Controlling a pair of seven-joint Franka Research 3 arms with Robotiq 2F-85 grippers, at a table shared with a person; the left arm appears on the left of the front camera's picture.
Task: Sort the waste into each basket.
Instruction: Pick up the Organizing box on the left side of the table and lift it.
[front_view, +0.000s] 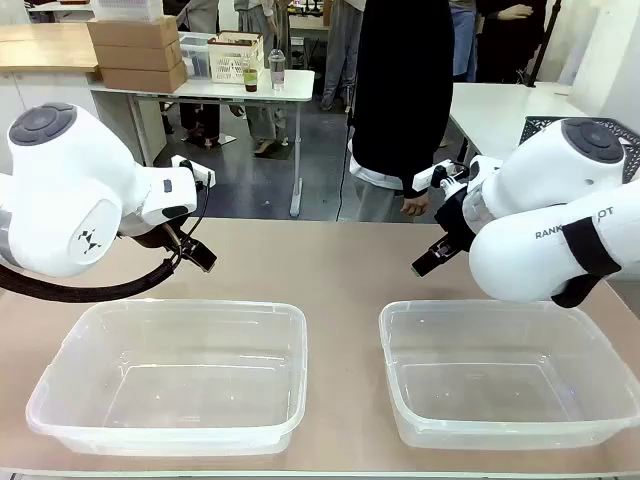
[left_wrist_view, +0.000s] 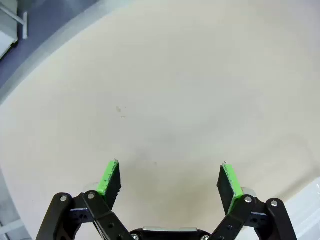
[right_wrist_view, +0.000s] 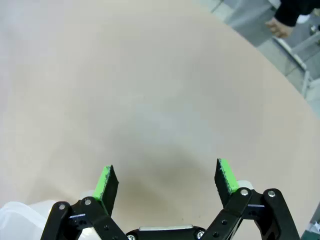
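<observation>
Two clear plastic baskets stand on the beige table near its front: one on the left (front_view: 170, 375) and one on the right (front_view: 505, 375), both with nothing inside. My left gripper (front_view: 197, 253) hovers above the table just behind the left basket; in the left wrist view the left gripper (left_wrist_view: 169, 181) is open over bare tabletop. My right gripper (front_view: 432, 260) hangs behind the right basket; the right wrist view shows the right gripper (right_wrist_view: 166, 181) open with nothing between its green pads. The waste is out of view.
A person in black (front_view: 400, 100) stands at the far side of the table, one hand (front_view: 414, 206) hanging near its edge. Further back stand a white table (front_view: 200, 88) with cardboard boxes and a crate, and another white table (front_view: 500, 110) at right.
</observation>
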